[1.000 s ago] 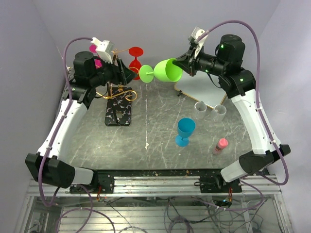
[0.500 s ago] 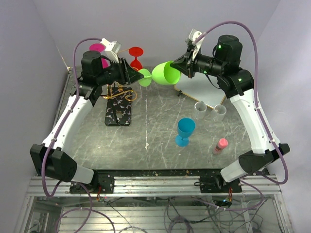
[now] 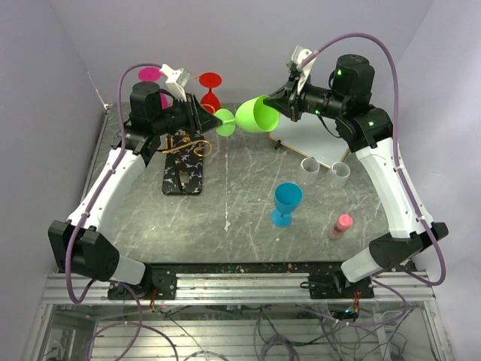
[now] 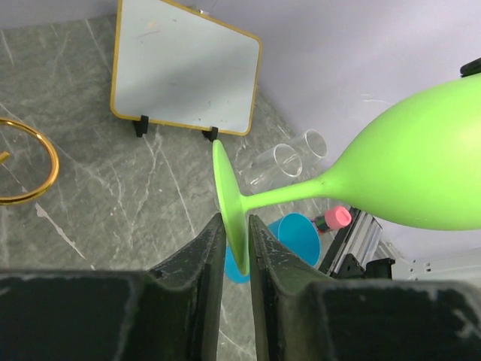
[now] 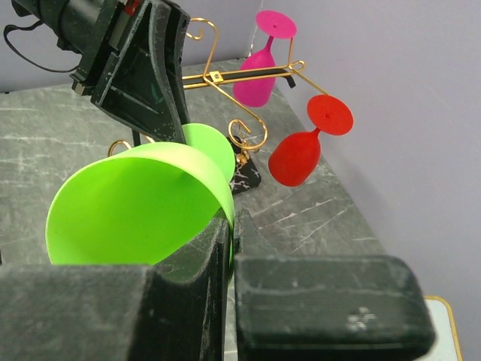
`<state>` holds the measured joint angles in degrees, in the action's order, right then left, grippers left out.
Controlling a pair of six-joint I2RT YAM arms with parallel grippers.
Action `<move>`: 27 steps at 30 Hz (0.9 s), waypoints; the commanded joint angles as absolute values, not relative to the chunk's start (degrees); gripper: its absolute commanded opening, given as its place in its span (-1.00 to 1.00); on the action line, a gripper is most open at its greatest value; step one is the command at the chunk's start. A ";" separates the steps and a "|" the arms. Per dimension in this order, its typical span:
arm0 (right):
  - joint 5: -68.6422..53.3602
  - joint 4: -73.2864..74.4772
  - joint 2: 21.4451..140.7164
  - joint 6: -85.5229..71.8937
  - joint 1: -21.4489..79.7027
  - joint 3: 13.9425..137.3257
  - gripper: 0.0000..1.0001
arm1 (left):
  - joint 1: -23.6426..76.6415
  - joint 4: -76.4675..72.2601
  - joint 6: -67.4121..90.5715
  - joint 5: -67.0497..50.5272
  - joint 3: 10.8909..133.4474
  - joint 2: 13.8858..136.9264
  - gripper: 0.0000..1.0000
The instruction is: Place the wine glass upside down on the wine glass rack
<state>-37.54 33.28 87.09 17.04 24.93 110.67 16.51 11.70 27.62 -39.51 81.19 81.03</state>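
The green wine glass (image 3: 255, 114) lies level in the air between the two arms, bowl to the right and foot (image 4: 229, 199) to the left. My right gripper (image 3: 279, 105) is shut on the bowl's rim (image 5: 225, 197), one finger inside and one outside. My left gripper (image 4: 237, 219) has its fingers closing on both faces of the foot disc, seen edge-on. The wine glass rack (image 3: 188, 143), thin gold wire on a black base (image 3: 183, 174), stands just below and behind the left gripper. Its gold arms (image 5: 240, 75) show behind the glass.
A red glass (image 3: 210, 86) and a pink glass (image 3: 152, 75) hang upside down on the rack. A blue glass (image 3: 286, 203) stands mid-table. Two clear tumblers (image 3: 310, 165), a pink-capped bottle (image 3: 340, 225) and a gold-framed whiteboard (image 4: 184, 68) are at the right.
The left arm swung right to the glass's foot and its jaws are closing onto the disc. The right gripper barely moved and kept its hold.
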 commanded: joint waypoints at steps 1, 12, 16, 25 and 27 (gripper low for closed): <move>-37.59 32.65 86.36 17.46 25.23 111.36 -1.00 | 17.40 9.04 29.63 -42.63 79.69 81.11 -0.48; -37.24 33.10 85.90 18.74 25.30 109.87 -0.93 | 17.25 2.42 34.63 -45.06 77.56 80.22 -0.86; -36.55 33.94 85.11 20.49 25.22 108.83 -0.49 | 16.54 5.06 31.46 -43.57 78.34 79.16 -0.86; -34.95 36.07 83.48 23.01 25.22 107.93 0.43 | 11.17 8.54 26.76 -39.40 79.45 75.93 -0.86; -34.82 36.70 83.18 23.43 25.23 108.17 0.49 | 10.26 10.16 24.80 -38.23 80.73 75.49 -0.86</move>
<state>-35.59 35.42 85.49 22.06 24.97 108.12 12.08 8.14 28.86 -40.25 77.95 77.67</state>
